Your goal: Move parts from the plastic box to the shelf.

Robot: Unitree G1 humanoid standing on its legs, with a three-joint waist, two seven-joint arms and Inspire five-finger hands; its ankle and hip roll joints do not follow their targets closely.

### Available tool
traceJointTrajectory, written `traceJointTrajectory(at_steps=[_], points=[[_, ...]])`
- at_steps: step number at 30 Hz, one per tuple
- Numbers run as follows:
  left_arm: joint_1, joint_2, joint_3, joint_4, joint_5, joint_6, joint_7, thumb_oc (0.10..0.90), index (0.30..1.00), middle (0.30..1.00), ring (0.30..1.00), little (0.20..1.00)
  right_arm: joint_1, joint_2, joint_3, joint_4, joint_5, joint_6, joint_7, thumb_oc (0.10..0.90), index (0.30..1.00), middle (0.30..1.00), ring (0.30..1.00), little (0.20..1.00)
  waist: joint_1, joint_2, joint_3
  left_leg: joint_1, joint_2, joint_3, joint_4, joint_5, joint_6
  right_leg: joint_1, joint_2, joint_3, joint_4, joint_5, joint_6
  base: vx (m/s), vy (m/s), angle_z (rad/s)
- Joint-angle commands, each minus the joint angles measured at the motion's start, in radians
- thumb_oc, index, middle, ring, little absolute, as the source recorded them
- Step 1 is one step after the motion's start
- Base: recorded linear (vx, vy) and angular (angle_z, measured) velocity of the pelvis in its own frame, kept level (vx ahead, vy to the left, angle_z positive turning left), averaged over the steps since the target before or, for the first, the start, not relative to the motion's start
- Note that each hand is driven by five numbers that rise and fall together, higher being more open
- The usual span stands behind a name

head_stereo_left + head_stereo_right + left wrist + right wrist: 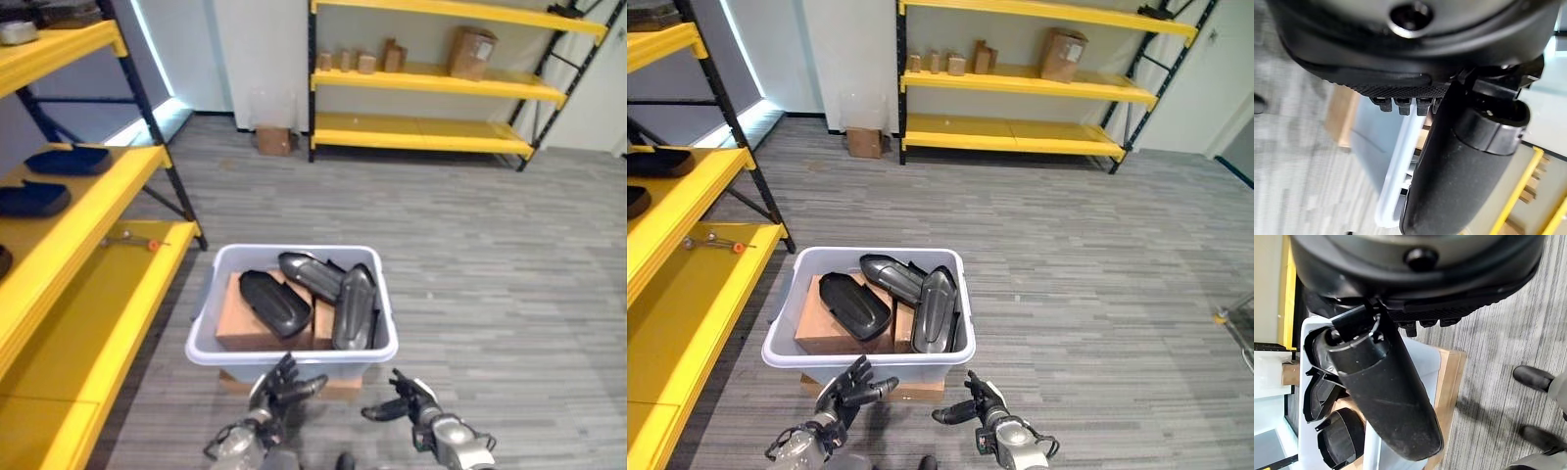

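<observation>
A pale grey plastic box (227,345) stands on the floor on a cardboard box. Inside it three black moulded parts (274,302) lie on brown cardboard boxes (240,318); one part (355,305) leans against the right wall. My left hand (279,385) hovers just in front of the box's near rim, fingers relaxed and empty. My right hand (407,403) is beside it to the right, also open with nothing in it. A yellow shelf (93,294) runs along the left, with dark parts (67,160) lying on its middle level.
A small tool with an orange tip (132,241) lies on the shelf's lower level. Another yellow shelf unit (431,83) with cardboard boxes stands at the back wall. A small cardboard box (273,141) sits on the floor beside it. Grey plank floor (490,255) spreads to the right.
</observation>
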Motion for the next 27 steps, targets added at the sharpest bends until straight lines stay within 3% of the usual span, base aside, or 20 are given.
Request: traceJointTrajectory(at_steps=[1, 2, 3, 4, 7, 11, 19, 27], points=[[-0.057, -0.035, -0.01, -0.109, -0.022, -0.072, -0.02, 0.9, 1.0, 1.0, 1.0, 1.0, -0.066, -0.033, -0.042, -0.07, 0.031, -0.078, -0.005, 0.9, 1.0, 1.0, 1.0, 1.0, -0.001, 0.053, -0.026, 0.135, 0.116, 0.028, -0.351, 0.099, 0.02, 0.115, -0.085, 0.082, -0.04, 0.073, 0.111, 0.11, 0.127, 0.08], [-0.054, -0.033, -0.005, -0.121, -0.021, -0.073, -0.021, 0.9, 1.0, 1.0, 1.0, 1.0, -0.063, -0.028, -0.054, -0.056, 0.041, -0.084, -0.004, 0.9, 1.0, 1.0, 1.0, 1.0, -0.008, 0.063, -0.053, 0.125, 0.134, 0.009, -0.398, 0.137, 0.009, 0.099, -0.089, 0.086, -0.028, 0.086, 0.115, 0.09, 0.135, -0.1], [-0.054, -0.033, -0.005, -0.122, -0.021, -0.073, -0.021, 0.9, 1.0, 1.0, 1.0, 1.0, -0.063, -0.028, -0.053, -0.056, 0.041, -0.084, -0.004, 0.9, 1.0, 1.0, 1.0, 1.0, -0.008, 0.063, -0.055, 0.123, 0.134, 0.009, -0.398, 0.137, 0.008, 0.097, -0.089, 0.086, -0.027, 0.086, 0.114, 0.09, 0.235, -0.14], [-0.044, -0.034, 0.003, -0.122, -0.021, -0.073, -0.022, 0.9, 1.0, 1.0, 1.0, 1.0, -0.066, -0.022, -0.056, -0.049, 0.045, -0.085, -0.008, 0.9, 1.0, 1.0, 1.0, 1.0, -0.009, 0.088, -0.073, 0.153, 0.129, -0.009, -0.425, 0.147, -0.004, 0.089, -0.088, 0.11, -0.021, 0.079, 0.106, 0.05, 0.139, 0.04], [-0.052, -0.034, -0.015, -0.113, -0.02, -0.072, -0.024, 0.9, 1.0, 1.0, 1.0, 1.0, -0.064, -0.022, -0.069, -0.057, 0.043, -0.088, -0.011, 0.9, 1.0, 1.0, 1.0, 1.0, -0.025, 0.098, -0.085, 0.165, 0.123, 0.038, -0.443, 0.158, -0.017, 0.084, -0.103, 0.106, -0.026, 0.091, 0.107, 0.07, 0.259, -0.24], [-0.066, -0.024, -0.037, -0.106, -0.023, -0.072, -0.035, 0.9, 1.0, 1.0, 1.0, 1.0, -0.068, -0.013, -0.087, -0.081, 0.041, -0.078, -0.012, 0.9, 1.0, 1.0, 1.0, 1.0, -0.024, 0.124, -0.097, 0.196, 0.076, 0.05, -0.476, 0.162, -0.019, 0.073, -0.158, 0.092, -0.027, 0.081, 0.103, 0.07, 0.265, 0.08], [-0.075, -0.014, -0.027, -0.1, -0.029, -0.074, -0.028, 0.9, 1.0, 1.0, 1.0, 1.0, -0.072, -0.007, -0.097, -0.125, 0.034, -0.074, -0.017, 0.9, 1.0, 1.0, 1.0, 1.0, -0.016, 0.125, -0.073, 0.203, 0.047, 0.06, -0.462, 0.163, -0.025, 0.073, -0.195, 0.064, -0.036, 0.079, 0.113, 0.04, 0.122, -0.08], [-0.066, -0.013, -0.015, -0.098, -0.038, -0.081, -0.026, 0.9, 1.0, 1.0, 1.0, 1.0, -0.084, -0.015, -0.115, -0.168, 0.028, -0.077, -0.036, 0.9, 1.0, 1.0, 1.0, 1.0, -0.014, 0.115, -0.055, 0.205, 0.049, 0.054, -0.464, 0.161, -0.029, 0.074, -0.192, 0.058, -0.027, 0.07, 0.118, 0.04, 0.011, -0.01]])
